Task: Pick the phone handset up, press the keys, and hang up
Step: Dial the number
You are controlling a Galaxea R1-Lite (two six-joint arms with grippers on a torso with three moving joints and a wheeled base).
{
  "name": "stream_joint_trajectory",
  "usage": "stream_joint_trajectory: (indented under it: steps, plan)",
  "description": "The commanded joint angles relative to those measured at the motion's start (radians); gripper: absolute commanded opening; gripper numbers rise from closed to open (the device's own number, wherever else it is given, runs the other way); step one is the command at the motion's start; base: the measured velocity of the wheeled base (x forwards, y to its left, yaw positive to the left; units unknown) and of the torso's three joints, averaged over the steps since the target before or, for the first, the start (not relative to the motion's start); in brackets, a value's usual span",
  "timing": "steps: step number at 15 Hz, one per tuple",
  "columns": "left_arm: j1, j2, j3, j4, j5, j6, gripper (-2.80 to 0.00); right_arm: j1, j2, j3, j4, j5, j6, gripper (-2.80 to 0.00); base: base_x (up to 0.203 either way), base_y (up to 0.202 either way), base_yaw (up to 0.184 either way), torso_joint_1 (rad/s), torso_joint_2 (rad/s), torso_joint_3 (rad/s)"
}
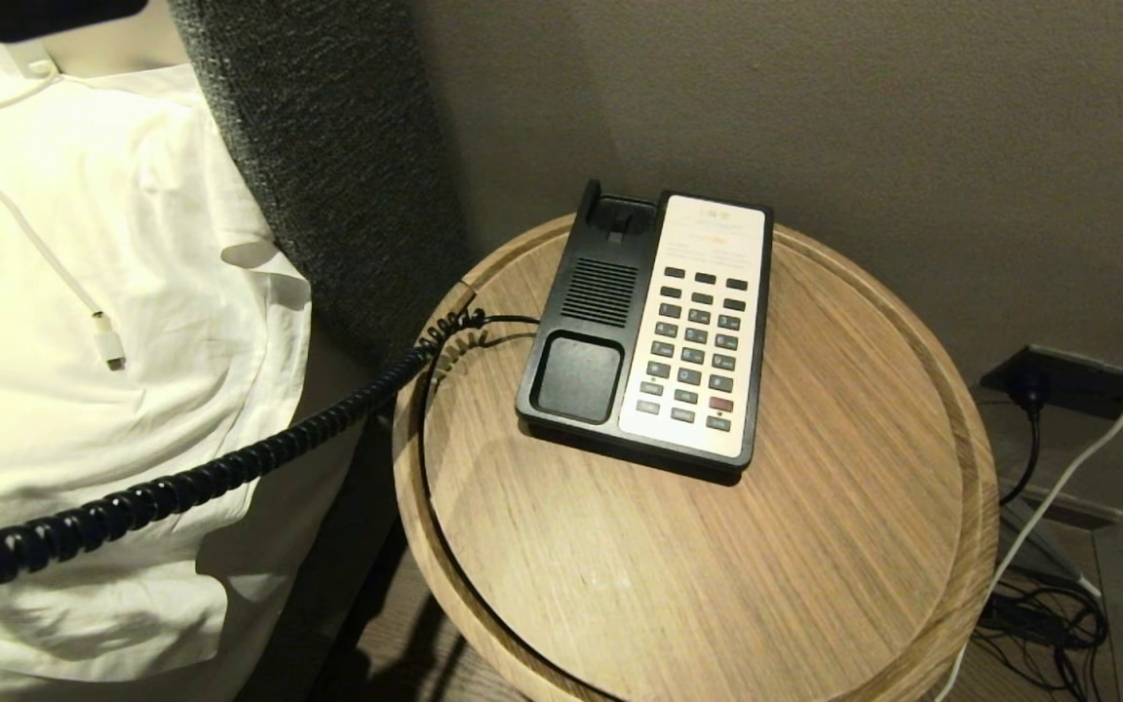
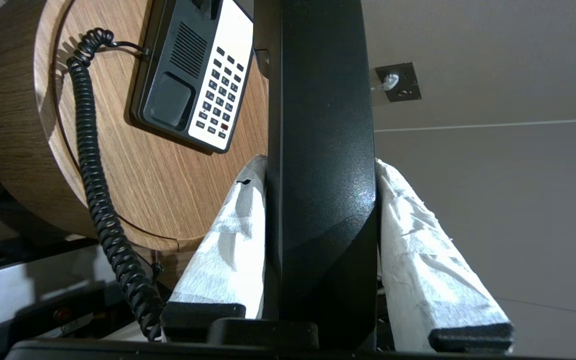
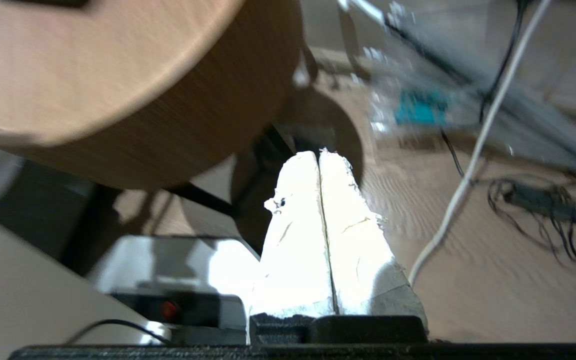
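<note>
Round wooden table (image 1: 815,546), white bedding (image 1: 133,244)

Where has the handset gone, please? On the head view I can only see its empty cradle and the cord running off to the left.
Observer: The left gripper has the phone handset clamped between its fingers, off the table's side.
Operator: Thank you. Is the right gripper near the keys?
Observer: No, the right gripper is shut, down below the round table, empty.
Operator: Are the keys unobstructed?
Observer: Yes, the keys show uncovered.

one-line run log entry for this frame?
stage: handset lifted, keys not yet pressed | left gripper: shut on handset | right gripper: shut, empty, below table | keys: clear
</note>
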Motion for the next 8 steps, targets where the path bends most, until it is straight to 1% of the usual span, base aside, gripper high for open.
stream_joint_trajectory:
  steps: [1,4,6,8]
  plan:
    - [0.003,-0.003,0.001,0.004,0.001,-0.005,-2.80,0.000,-0.002,-0.094,0.010,0.008,0.021,-2.80,0.000,0.000,0.000,0.000,0.00,0.000]
    - [0.004,-0.009,0.002,0.005,0.001,-0.007,-2.80,0.000,0.000,-0.218,0.045,0.024,0.056,-2.80,0.000,0.000,0.000,0.000,0.00,0.000]
    - [0.006,-0.016,0.009,0.004,0.001,-0.006,-2.80,0.000,0.020,-0.270,0.028,0.029,0.063,-2.80,0.000,0.000,0.000,0.000,0.00,0.000]
    - [0.007,-0.017,0.022,0.004,0.001,-0.005,-2.80,0.002,0.152,-0.362,0.021,0.030,0.114,-2.80,0.000,0.000,0.000,0.000,0.00,0.000]
